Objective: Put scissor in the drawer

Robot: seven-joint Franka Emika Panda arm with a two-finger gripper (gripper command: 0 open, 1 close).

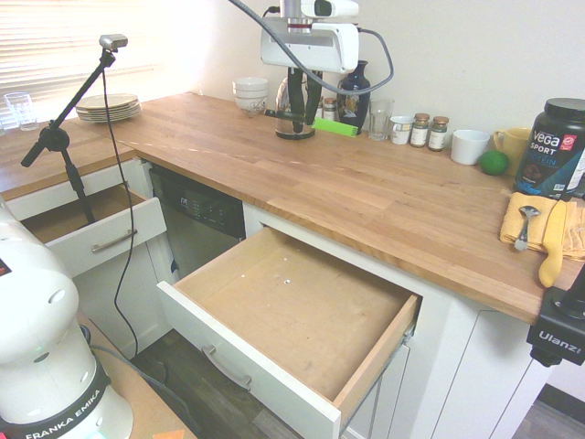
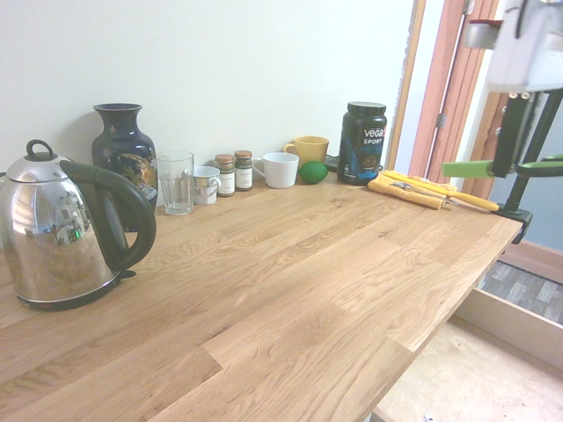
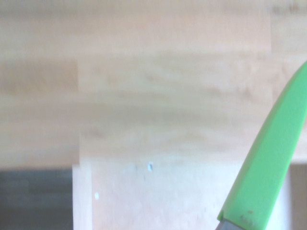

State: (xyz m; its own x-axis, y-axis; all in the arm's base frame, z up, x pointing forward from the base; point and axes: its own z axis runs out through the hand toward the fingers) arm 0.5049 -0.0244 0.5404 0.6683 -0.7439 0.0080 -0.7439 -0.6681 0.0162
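First exterior view: gripper (image 1: 303, 108) hangs above the worktop (image 1: 366, 197), pointing straight down, jaws clamped on the scissor (image 1: 320, 123). Scissor lies roughly level in the grip, green blade cover sticking out toward the picture's right, dark handle end toward the left. It is in the air, well above the wood, in front of the kettle (image 1: 291, 102) and vase (image 1: 355, 91). The drawer (image 1: 302, 320) is pulled fully out below the worktop edge, white front with bar handle, light brown bottom showing. A smaller drawer (image 1: 87, 224) is also open further left. Back row along the wall: glass (image 1: 380, 119), spice jars (image 1: 429, 131), white mug (image 1: 470, 146), lime (image 1: 494, 162), black tub (image 1: 554, 146). Yellow cloth with a spoon (image 1: 527, 224) at the right edge. Plates (image 1: 108, 106) and bowls (image 1: 250, 93) at the far left.

Second exterior view: gripper (image 2: 512, 145) at the right frame edge, above the worktop's front edge; the green cover (image 2: 468, 169) juts left from the jaws. The kettle (image 2: 66, 233), vase (image 2: 125, 154) and glass (image 2: 175, 182) sit near the camera.

Wrist view: blurred. The green blade cover (image 3: 266, 172) rises from the bottom edge. Behind it are the worktop planks, then the drawer's pale bottom (image 3: 163, 196).
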